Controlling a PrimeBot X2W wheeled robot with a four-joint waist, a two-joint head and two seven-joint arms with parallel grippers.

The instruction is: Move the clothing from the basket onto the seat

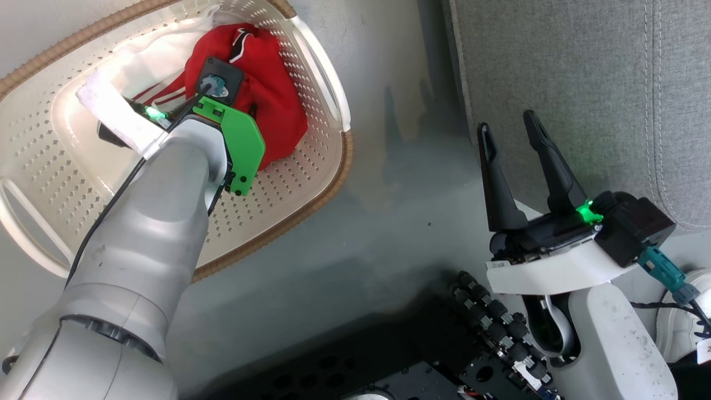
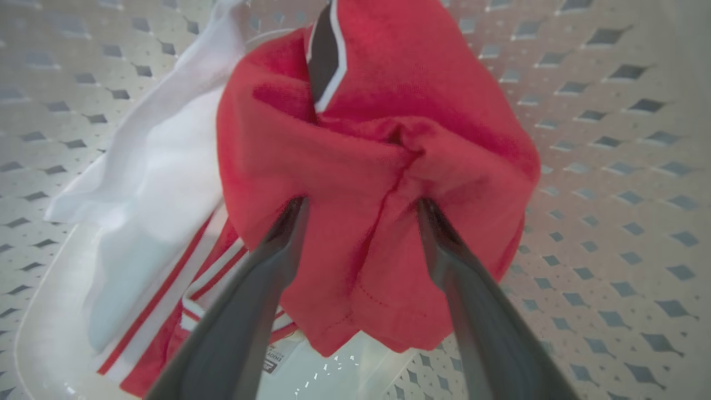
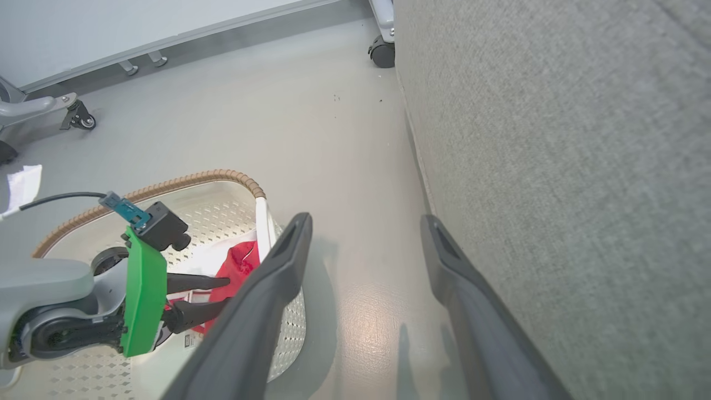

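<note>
Left gripper (image 2: 361, 203) is standing wide open inside the basket (image 2: 611, 166), both fingertips still short of the red clothing (image 2: 377, 139) bunched ahead of them. Right gripper (image 1: 505, 119) is hanging open too, the seat (image 1: 555, 66) just beside its fingers.

No text fully legible anywhere. On small white paper label (image 2: 273, 360) inside cream perforated plastic basket (image 2: 611, 166), partly under red fabric garment (image 2: 377, 166): dark printed lines, too small and blurred to read. On white tag (image 1: 704, 351) at head view's right edge: one dark mark, possibly "2", cut off.
</note>
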